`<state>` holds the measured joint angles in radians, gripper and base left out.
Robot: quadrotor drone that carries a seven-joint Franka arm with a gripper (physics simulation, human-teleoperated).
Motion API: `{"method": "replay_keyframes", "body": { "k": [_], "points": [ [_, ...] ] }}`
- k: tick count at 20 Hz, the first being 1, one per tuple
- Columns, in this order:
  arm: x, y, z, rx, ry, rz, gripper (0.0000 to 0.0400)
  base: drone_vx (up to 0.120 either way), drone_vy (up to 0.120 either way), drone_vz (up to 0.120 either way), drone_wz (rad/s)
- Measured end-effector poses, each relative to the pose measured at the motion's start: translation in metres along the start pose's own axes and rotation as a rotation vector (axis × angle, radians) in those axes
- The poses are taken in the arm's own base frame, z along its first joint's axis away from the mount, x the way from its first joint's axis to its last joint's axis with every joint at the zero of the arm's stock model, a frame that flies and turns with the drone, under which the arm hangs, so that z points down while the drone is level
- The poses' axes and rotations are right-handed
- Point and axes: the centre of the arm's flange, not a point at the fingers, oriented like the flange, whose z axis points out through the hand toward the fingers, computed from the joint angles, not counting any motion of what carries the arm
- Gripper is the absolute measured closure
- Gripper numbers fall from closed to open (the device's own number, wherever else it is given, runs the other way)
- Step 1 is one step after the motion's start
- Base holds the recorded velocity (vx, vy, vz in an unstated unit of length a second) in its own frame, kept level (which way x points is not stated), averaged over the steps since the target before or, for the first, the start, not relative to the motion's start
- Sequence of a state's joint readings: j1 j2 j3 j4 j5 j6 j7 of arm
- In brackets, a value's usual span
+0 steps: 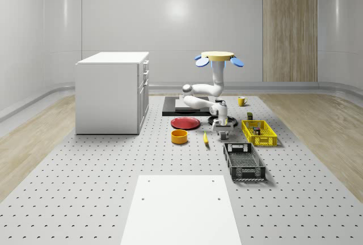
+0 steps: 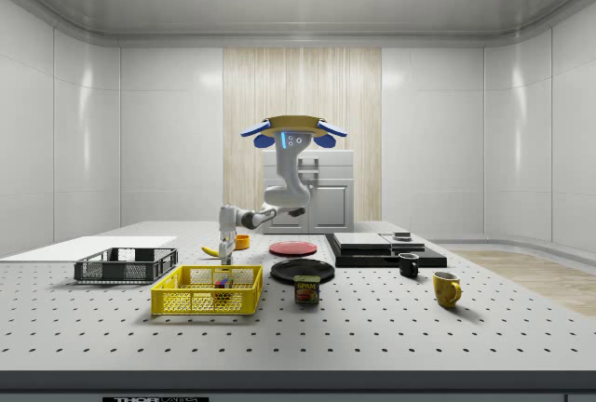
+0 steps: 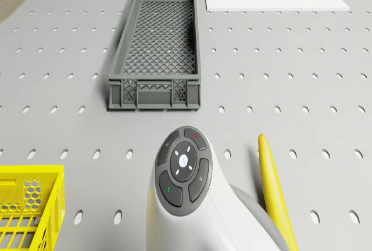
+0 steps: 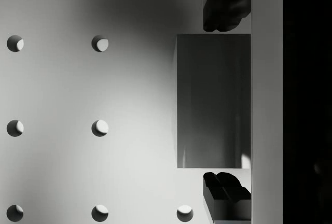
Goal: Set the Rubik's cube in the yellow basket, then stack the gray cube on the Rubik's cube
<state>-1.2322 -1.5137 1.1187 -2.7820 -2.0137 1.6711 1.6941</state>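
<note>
Perforated gray bench [image 1: 85, 188] in a white-walled room.

Whole-scene view: my drone [image 1: 218, 58] hovers over the far middle of the bench, above the black plate [image 1: 173, 108]. The arm bends down toward the camera and puts the gripper [image 1: 222, 126] low at the bench, between the red plate [image 1: 185, 123] and the yellow basket [image 1: 259, 133]. Orange bowl [image 1: 179, 136] and banana [image 1: 205, 138] are just on the near side of it. Gray crate [image 1: 244, 161] is nearer the camera still. White cabinet [image 1: 113, 92] is on the view's left, yellow mug [image 1: 241, 101] at the far side.

Side view: drone [image 2: 293, 132] is in the air in front of the cabinet. Gripper [image 2: 226, 246] points straight down behind the basket [image 2: 207, 291]. Rubik's cube [image 2: 222, 282] already sits inside the basket. Spam can [image 2: 306, 290] is just beside the basket on the view's right, black plate [image 2: 303, 270] behind the can. Black mug [image 2: 408, 265] and yellow mug [image 2: 447, 288] are well apart to the right.

Drone view: my wrist [image 3: 183, 175] with its button pad, banana [image 3: 276, 193] just beside it, crate [image 3: 156, 47] ahead, basket corner [image 3: 26, 210] at the side.

Wrist view: gripper [image 4: 225, 99] straddles the gray cube [image 4: 207, 99], one of my fingers [image 4: 225, 9] on each of two opposite faces. Spread is just wider than the cube, with thin gaps on both sides, so not clamped. Cube sits over the bench [image 4: 57, 84], so it is not in the basket.
</note>
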Motion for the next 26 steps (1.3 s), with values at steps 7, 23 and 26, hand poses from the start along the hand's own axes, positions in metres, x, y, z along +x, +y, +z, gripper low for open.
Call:
{"method": "replay_keyframes", "body": {
  "k": [7,23,26],
  "points": [
    [0.0005,-0.0005,0.0024,0.0,0.0,0.0,0.0,0.0,0.0,0.0,0.0],
    [0.0024,-0.0024,0.0026,0.0,0.0,0.0,0.0145,0.0,0.0,0.0,0.0],
    [0.0024,-0.0024,-0.0038,0.0,0.0,0.0,0.0147,0.0,0.0,0.0,0.0]
  ]
}}
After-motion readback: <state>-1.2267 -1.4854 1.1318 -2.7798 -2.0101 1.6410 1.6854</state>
